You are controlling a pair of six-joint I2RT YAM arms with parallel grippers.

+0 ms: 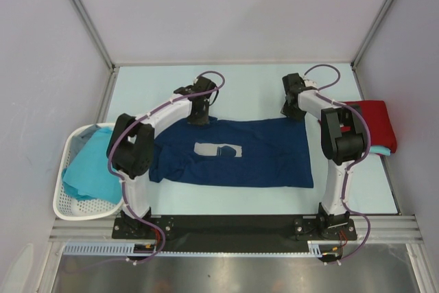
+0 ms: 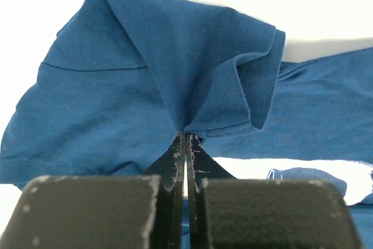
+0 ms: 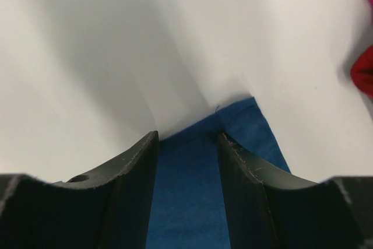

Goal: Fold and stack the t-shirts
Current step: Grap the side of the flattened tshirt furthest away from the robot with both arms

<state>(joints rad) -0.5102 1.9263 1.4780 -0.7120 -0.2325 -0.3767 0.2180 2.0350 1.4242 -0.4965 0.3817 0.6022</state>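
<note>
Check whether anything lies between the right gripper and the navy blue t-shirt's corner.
Nothing visible does: the right gripper, open, flanks the corner of the navy blue cloth t-shirt on the white table.

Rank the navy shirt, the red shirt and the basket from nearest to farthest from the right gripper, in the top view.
1. navy shirt: its far right corner lies just under the right gripper.
2. red shirt: a little off to the right side.
3. basket: far off on the left side, at the near corner.
</note>
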